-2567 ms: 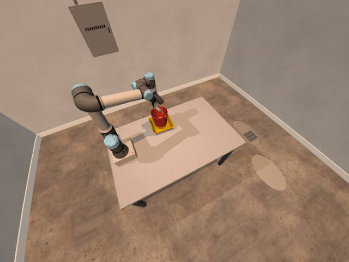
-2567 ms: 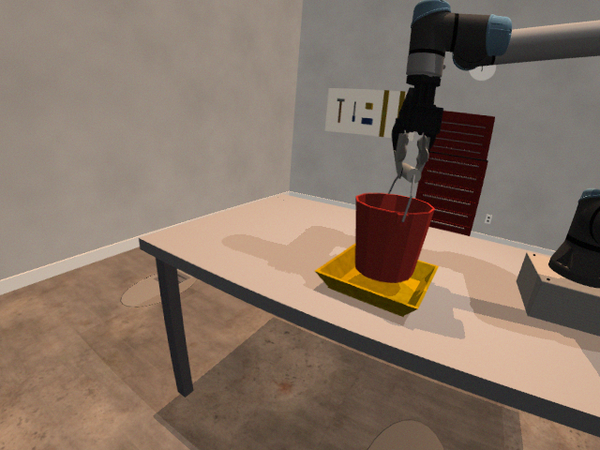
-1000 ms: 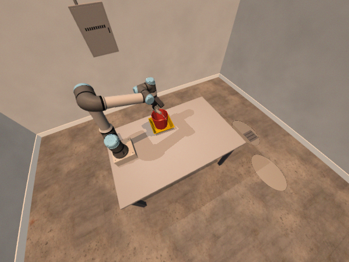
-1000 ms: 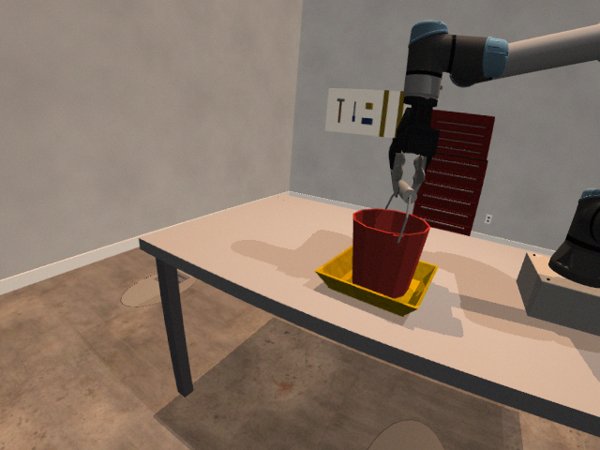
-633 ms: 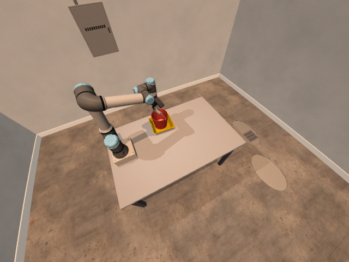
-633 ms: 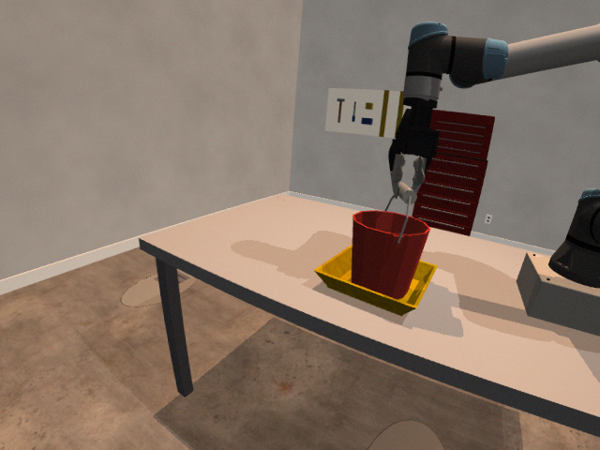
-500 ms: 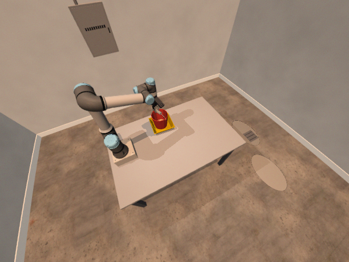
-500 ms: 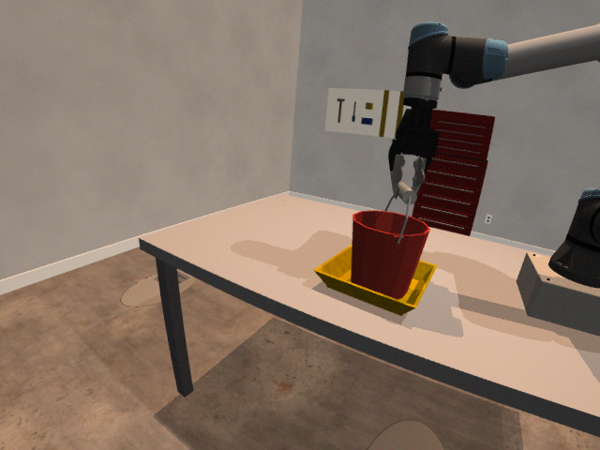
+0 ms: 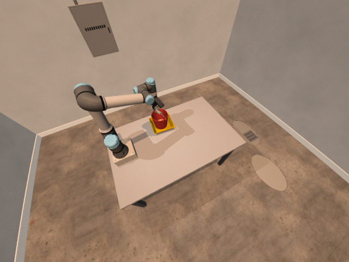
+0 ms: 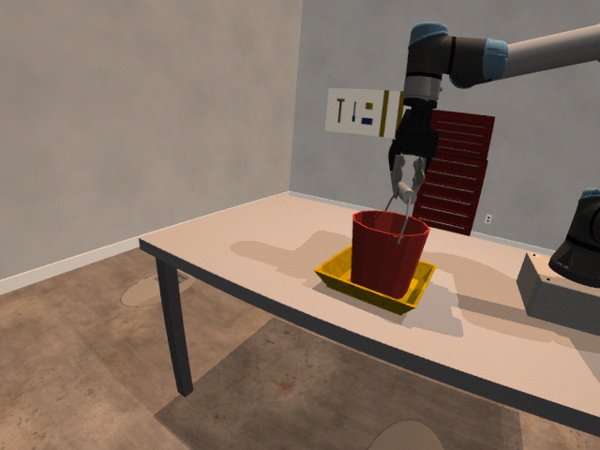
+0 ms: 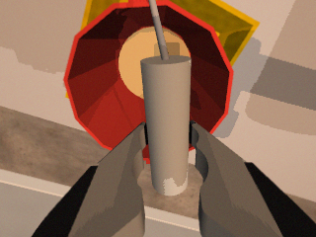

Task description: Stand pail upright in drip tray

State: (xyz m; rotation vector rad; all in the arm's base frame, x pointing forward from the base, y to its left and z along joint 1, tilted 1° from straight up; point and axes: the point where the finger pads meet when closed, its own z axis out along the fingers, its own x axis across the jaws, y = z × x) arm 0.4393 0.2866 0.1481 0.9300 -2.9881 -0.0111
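- Jaws of the gripper [image 10: 406, 189] clamp the handle grip [image 11: 165, 123] of the pail [image 10: 387, 251].
- Pail hangs upright inside the drip tray [image 10: 338, 278].
- Step: final lowering; next, confirm floor contact, then release.

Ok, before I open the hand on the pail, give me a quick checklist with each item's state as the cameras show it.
1. Hand shut on the handle grip of the pail: ok.
2. Red pail upright, rim level: ok.
3. Pail over the yellow drip tray, inside its walls: ok in the exterior view.
4. Whole base resting on the tray's floor: cannot tell; the tray's near wall hides the contact.
5. Bail wires run up straight to the grip, which suggests the hand may be bearing weight: not ok for release until lowered further.
6. Tray flat on the table: ok.
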